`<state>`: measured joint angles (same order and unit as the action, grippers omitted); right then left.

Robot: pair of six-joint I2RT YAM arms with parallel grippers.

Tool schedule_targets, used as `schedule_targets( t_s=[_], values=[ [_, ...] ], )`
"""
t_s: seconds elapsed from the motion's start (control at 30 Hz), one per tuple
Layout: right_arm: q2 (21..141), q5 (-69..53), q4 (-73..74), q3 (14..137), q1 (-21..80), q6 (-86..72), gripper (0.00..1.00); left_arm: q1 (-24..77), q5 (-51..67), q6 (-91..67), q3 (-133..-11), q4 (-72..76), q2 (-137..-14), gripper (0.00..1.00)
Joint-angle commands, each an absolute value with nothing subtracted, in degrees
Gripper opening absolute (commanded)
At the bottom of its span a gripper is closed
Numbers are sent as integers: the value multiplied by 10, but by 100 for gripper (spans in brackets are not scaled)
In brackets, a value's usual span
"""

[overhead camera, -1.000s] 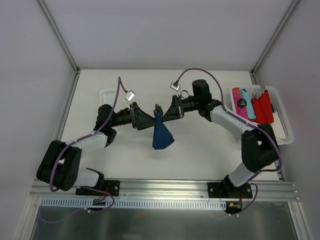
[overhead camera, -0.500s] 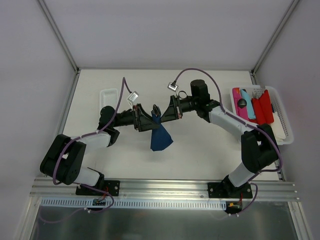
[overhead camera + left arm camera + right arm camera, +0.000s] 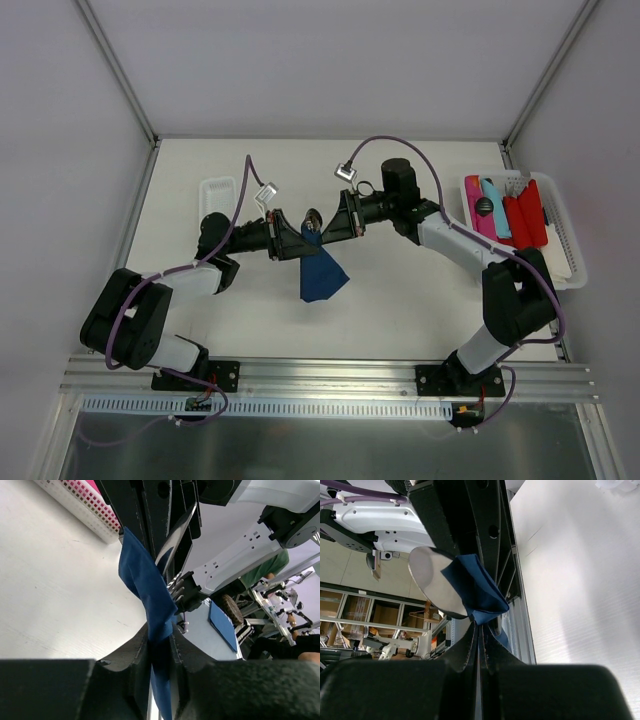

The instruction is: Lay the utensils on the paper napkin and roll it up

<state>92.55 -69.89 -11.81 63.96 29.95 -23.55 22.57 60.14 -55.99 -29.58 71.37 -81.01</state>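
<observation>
Above the tabletop (image 3: 420,300), the left tool (image 3: 306,239) and right tool (image 3: 323,231) both clamp the paper napkin (image 3: 322,276), which partly covers the utensils (image 3: 431,580).

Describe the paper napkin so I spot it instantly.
Over the middle of the table, the left gripper and right gripper meet tip to tip. Hanging from that point is the paper napkin, a bunched sheet. It is the only dark navy thing; the basket at the right edge holds red, pink and turquoise pieces.

One napkin (image 3: 322,275), one spoon (image 3: 432,580), one fork (image 3: 176,586)
</observation>
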Motion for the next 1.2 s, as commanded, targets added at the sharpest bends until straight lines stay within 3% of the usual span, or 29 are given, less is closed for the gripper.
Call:
schedule_targets(
  t_s=[0.0,0.13,0.27,0.43,0.47,0.57,0.63,0.67,0.7,0.87,0.97,1.17],
  values=[
    [920,-710,-149,670,306,-243,0,235,619,-560,-306,806,-805,15],
    [925,-697,-148,682,304,-250,1,237,606,-567,-306,813,-804,2],
    [918,-672,-134,696,287,-252,21,236,570,-561,-300,801,-792,0],
    [897,-643,-97,706,244,-242,40,228,503,-556,-294,796,-758,0],
    [891,-642,-95,705,230,-243,48,223,486,-555,-287,795,-742,0],
    [863,-622,-69,705,215,-220,53,221,425,-539,-276,774,-704,0],
    [828,-574,-1,708,213,-148,46,220,389,-527,-266,747,-681,0],
    [819,-550,36,714,212,-121,32,220,347,-517,-260,740,-671,0],
    [813,-524,102,732,212,-94,26,220,325,-512,-255,731,-647,0],
    [780,-392,197,769,214,-4,7,222,229,-481,-251,594,-582,0],
    [763,-348,229,794,228,31,7,222,166,-473,-244,546,-540,0],
    [766,-318,249,809,309,49,9,222,173,-492,-242,534,-519,0]
  ],
)
